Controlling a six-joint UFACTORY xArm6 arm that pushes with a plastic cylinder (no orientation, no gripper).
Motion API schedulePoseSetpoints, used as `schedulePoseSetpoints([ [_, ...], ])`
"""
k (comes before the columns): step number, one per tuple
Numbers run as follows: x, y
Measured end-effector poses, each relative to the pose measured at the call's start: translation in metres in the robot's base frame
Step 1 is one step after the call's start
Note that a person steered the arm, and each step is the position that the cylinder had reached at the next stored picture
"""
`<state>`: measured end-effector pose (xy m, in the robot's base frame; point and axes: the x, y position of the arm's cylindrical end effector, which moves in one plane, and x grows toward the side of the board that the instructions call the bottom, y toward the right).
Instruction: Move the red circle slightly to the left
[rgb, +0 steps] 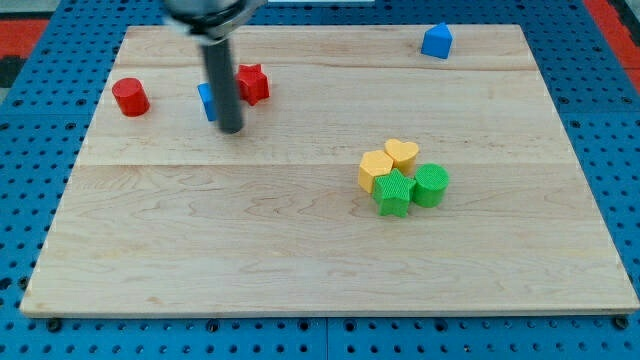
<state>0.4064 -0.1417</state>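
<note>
Pale wooden boards make up the bench, which sits on a blue pegboard surround. No hand exists on this arm, so nothing is clenched or grasped; the arm ends in a dark rod, and my tip rests on the wood at the view's upper left.

The red circle stands near the bench's left edge, well apart from my tip and to its left. Just behind the rod, a blue block is partly hidden, its shape unclear, and a red star sits close on the rod's right side.

The main risk, as I judge it, is the approach: a straight sweep leftward from here could catch the blue block and drag it into the circle. A push that runs too long could send the circle off the bench's left edge, since little wood remains on that side. An off-centre contact would slide the round block toward the view's top or bottom instead.

Far away, a blue house-shaped block and a cluster of yellow hexagon, yellow heart, green star and green circle look safe.
</note>
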Motion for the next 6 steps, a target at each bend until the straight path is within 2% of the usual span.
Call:
schedulePoseSetpoints([
  [1, -0.05, -0.048],
  [2, -0.062, -0.057],
  [5, -0.059, -0.075],
  [6, -0.042, -0.07],
])
